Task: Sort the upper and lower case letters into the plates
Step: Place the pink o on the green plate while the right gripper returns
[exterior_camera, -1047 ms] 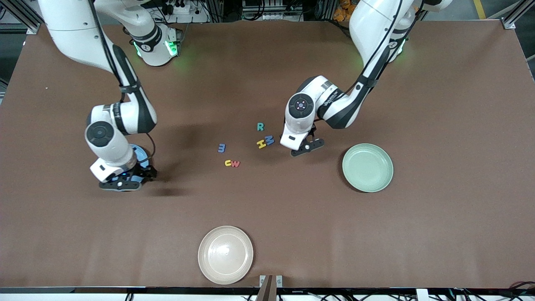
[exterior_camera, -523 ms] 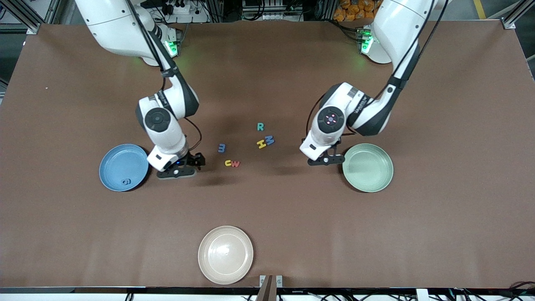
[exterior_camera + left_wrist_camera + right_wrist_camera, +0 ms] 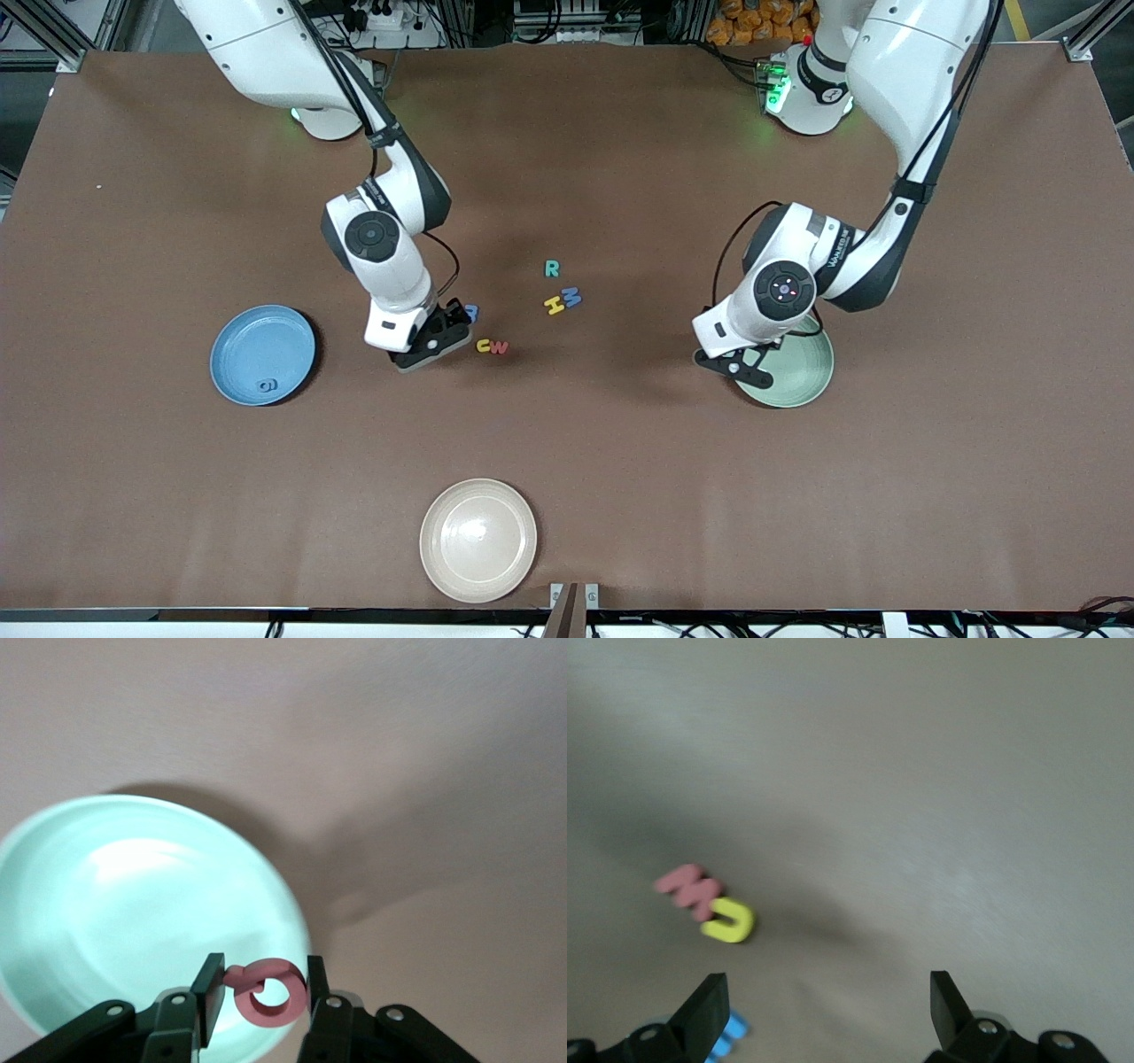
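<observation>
Tabletop changed: left gripper carried red Q over green plate.

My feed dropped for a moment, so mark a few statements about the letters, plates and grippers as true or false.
1. The left gripper holds the red Q between its fingers. True.
2. The blue plate has nothing in it. False: a blue g lies in it.
3. The right gripper is open over the table by the blue m. True.
4. The green plate already holds the yellow H. False: the H lies on the table beside the blue M.
5. The teal R is on the table. True.
</observation>
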